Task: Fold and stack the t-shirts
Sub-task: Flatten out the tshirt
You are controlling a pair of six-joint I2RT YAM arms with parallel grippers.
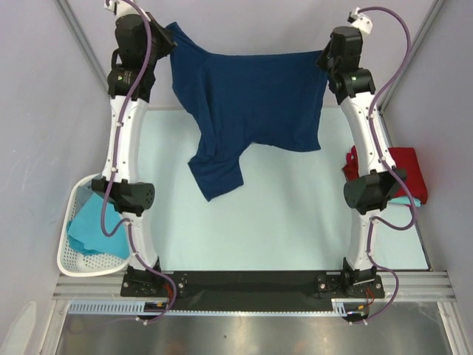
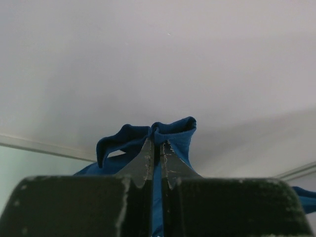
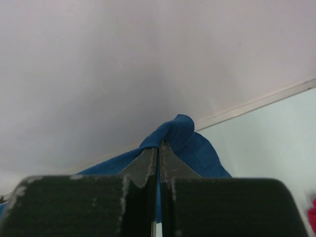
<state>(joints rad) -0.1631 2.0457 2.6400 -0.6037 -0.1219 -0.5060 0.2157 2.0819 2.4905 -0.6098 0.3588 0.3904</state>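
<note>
A navy blue t-shirt (image 1: 251, 103) hangs stretched between my two grippers at the far end of the table, one sleeve drooping toward the middle. At the upper left, my left gripper (image 1: 168, 38) is shut on one corner of it; blue cloth (image 2: 163, 133) bunches over the tips of that gripper (image 2: 157, 143). The right gripper (image 1: 324, 58), at the upper right, is shut on the other corner, with cloth (image 3: 177, 131) folded over its tips (image 3: 159, 144). A red t-shirt (image 1: 403, 168) lies at the right edge over a turquoise one (image 1: 408, 201). Another turquoise t-shirt (image 1: 92, 225) sits in the basket.
A white perforated basket (image 1: 74, 259) stands at the near left beside the left arm's base. Pale walls close in the far side and both flanks. The light table surface (image 1: 281, 214) spreads beneath the hanging shirt.
</note>
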